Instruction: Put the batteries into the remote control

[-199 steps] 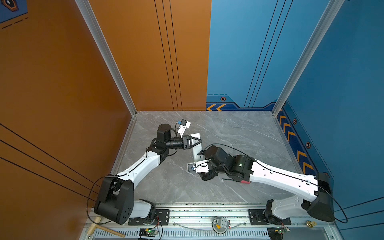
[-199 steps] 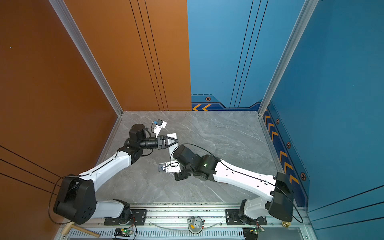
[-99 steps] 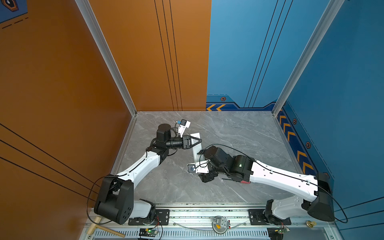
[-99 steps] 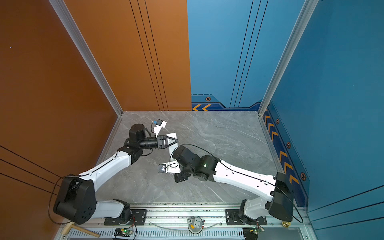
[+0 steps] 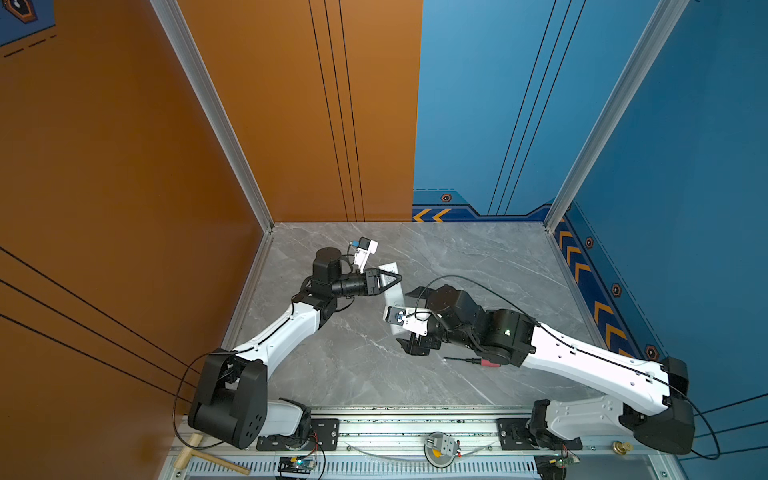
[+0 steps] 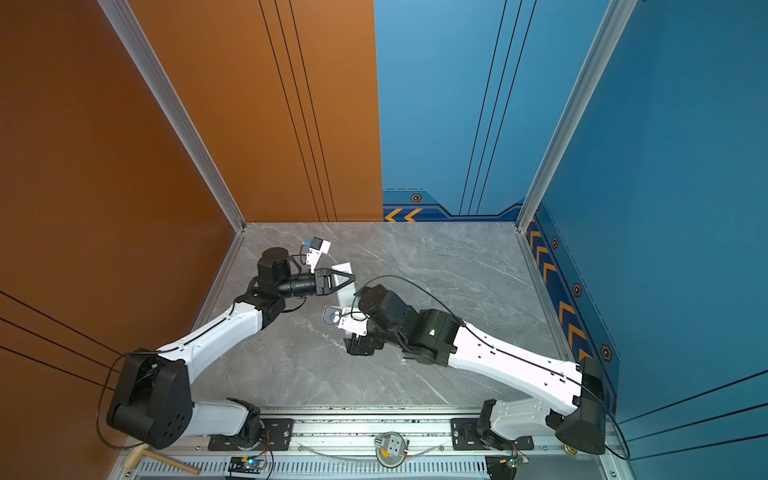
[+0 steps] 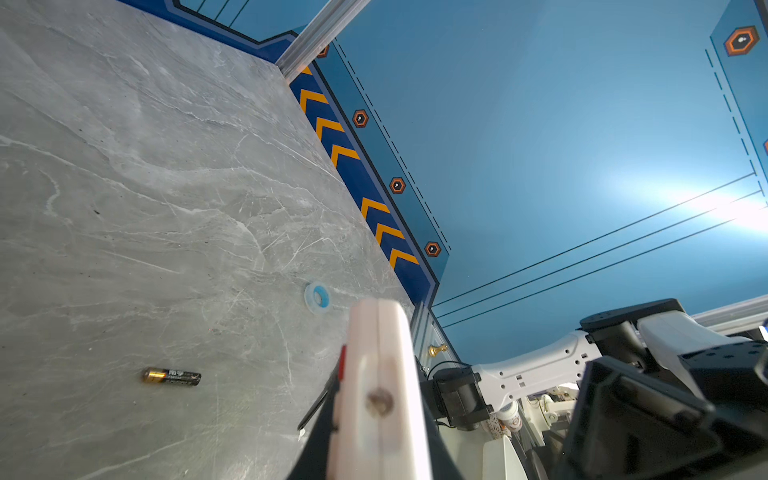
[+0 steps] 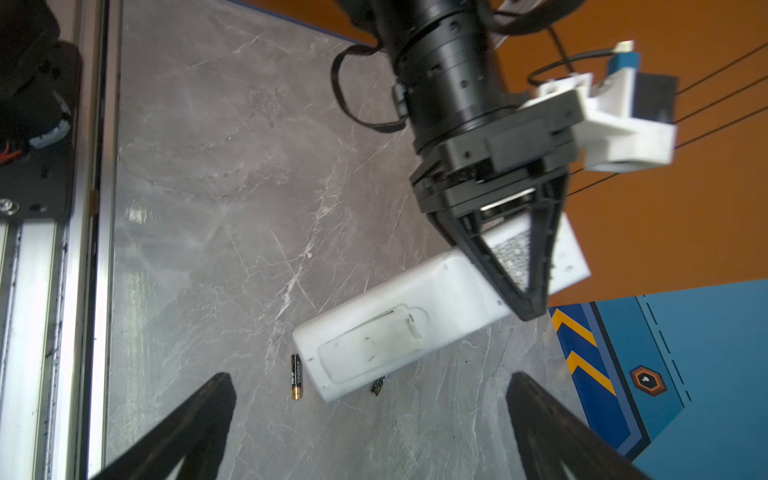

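My right end effector (image 5: 415, 347) hung wide open near a battery (image 8: 296, 376) lying crosswise to its jaws on the desk (image 8: 208, 208), beside the remote control (image 5: 394, 297), which sat at 11 o'clock in a top view, clamped by my left end effector (image 5: 397, 281).

My left gripper (image 6: 351, 279) has its jaws pinched shut across the width of the remote control (image 6: 345, 296). White body shows on both sides of those jaws: a short stub behind them and a longer stretch running toward my right gripper (image 6: 354, 348). That longer end slips under the right arm's wrist camera (image 6: 332, 316). The right gripper points down at the grey table (image 6: 457, 299), near the remote's hidden end, apart from the left jaws. Its jaws stand wide open.
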Action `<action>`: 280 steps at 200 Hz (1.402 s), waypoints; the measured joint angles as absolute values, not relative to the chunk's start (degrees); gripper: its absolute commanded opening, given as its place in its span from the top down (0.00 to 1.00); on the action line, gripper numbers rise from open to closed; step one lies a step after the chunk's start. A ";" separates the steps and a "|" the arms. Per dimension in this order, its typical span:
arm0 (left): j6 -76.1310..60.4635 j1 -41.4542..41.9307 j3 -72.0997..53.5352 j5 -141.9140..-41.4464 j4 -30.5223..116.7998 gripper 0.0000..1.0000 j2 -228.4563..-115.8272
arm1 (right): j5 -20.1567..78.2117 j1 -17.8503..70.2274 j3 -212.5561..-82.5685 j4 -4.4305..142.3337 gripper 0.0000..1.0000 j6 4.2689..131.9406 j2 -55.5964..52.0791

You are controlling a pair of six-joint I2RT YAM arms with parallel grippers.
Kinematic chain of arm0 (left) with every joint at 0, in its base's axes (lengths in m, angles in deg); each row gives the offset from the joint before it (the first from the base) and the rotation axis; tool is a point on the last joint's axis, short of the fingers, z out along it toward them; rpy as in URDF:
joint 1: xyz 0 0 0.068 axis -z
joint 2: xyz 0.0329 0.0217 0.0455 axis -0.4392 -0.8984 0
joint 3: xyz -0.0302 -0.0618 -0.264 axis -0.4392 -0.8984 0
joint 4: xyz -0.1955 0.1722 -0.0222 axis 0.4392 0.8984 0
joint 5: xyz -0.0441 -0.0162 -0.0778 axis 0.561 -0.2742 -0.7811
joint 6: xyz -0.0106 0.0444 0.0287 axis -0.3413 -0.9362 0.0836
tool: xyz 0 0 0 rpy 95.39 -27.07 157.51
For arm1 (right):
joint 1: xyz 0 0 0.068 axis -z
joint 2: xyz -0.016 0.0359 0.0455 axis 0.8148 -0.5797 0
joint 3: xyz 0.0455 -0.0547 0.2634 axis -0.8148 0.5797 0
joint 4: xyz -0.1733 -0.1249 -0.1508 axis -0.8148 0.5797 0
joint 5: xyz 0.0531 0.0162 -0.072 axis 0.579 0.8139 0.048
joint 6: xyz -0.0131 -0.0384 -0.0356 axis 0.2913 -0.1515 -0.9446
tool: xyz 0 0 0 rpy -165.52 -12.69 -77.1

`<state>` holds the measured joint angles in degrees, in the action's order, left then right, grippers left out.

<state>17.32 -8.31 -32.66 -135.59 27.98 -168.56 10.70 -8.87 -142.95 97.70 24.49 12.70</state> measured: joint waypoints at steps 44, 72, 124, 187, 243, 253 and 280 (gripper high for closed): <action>20.29 -8.34 -35.55 -128.70 28.16 1.00 -168.48 | 4.19 -6.16 -151.34 101.35 0.01 40.80 11.72; 20.68 -8.31 -37.01 -124.33 30.74 1.00 -167.03 | 2.57 -4.56 -156.20 106.38 0.02 51.03 9.53; 22.17 -8.31 -38.91 -118.71 33.14 1.00 -163.25 | 3.01 -4.45 -157.31 113.24 0.06 64.03 5.42; 23.26 -8.10 -39.66 -116.31 33.93 1.00 -162.79 | 8.84 -4.67 -157.31 114.71 0.07 69.89 0.72; 23.22 -8.10 -41.06 -115.74 34.41 1.00 -161.39 | 13.06 -4.45 -157.25 114.01 0.08 71.92 -2.77; 23.22 -8.10 -41.10 -115.74 34.41 1.00 -161.24 | 13.46 -4.34 -157.20 113.75 0.09 72.03 -3.19; 23.22 -8.10 -41.14 -115.72 34.54 1.00 -161.07 | 14.48 -4.21 -157.20 112.83 0.09 72.62 -4.70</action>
